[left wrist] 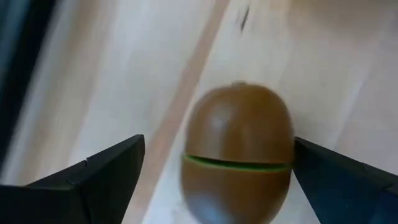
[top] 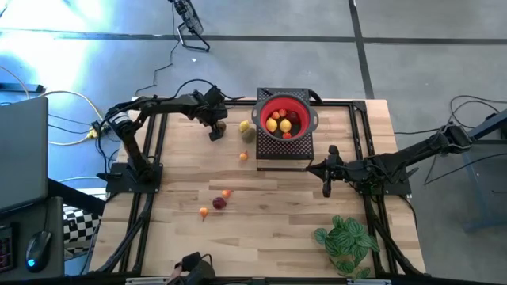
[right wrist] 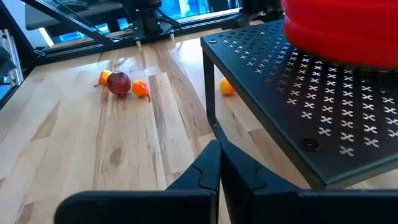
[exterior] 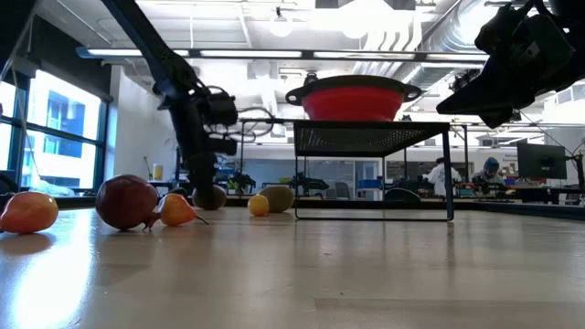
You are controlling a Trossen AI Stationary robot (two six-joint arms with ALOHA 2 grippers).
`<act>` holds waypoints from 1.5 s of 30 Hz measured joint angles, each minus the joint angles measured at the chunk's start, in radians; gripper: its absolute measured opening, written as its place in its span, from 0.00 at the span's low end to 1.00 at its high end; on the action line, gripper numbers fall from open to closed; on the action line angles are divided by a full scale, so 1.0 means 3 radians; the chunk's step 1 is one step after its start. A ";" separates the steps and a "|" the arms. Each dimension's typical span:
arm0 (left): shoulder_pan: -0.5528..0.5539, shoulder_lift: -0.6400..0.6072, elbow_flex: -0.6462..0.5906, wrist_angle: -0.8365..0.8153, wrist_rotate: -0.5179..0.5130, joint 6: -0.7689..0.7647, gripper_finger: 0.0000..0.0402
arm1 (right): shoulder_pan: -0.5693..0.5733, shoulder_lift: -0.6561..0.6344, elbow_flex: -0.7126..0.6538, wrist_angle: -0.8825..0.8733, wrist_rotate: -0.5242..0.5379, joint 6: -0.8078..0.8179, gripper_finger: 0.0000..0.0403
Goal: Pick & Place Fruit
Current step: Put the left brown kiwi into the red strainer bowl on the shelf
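A brown fruit (left wrist: 239, 149) with a green seam lies on the wooden table (top: 269, 229) near its far left. My left gripper (left wrist: 217, 143) (top: 215, 131) is open, points steeply down, and has one finger on each side of this fruit. In the low view the fruit (exterior: 209, 196) sits under that gripper. Several fruits fill the red bowl (top: 305, 107), which rests on a black perforated stand (top: 281, 154). More fruits lie loose: yellow (top: 244, 125), greenish (top: 249, 134), orange (top: 243, 156) and dark red (top: 219, 203). My right gripper (right wrist: 219, 152) (top: 327, 184) is shut, hovering beside the stand. My left gripper comes at the brown fruit from above with its fingers wide apart. One finger (left wrist: 336, 177) stands right at the fruit's side (left wrist: 287, 149); I cannot tell whether it touches. The other finger (left wrist: 106, 174) is clear of it. The fruit rests on the table.
Two small orange fruits (top: 226, 193) (top: 203, 212) lie by the dark red one at the middle left. A green leafy plant (top: 344, 241) stands at the near right corner. Black frame rails (top: 150, 158) run along the table's sides.
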 joint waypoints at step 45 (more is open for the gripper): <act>-0.0002 0.0179 0.0001 0.0055 0.0064 -0.0159 0.60 | 0.0000 0.0000 0.0000 -0.0001 0.0000 0.0000 0.00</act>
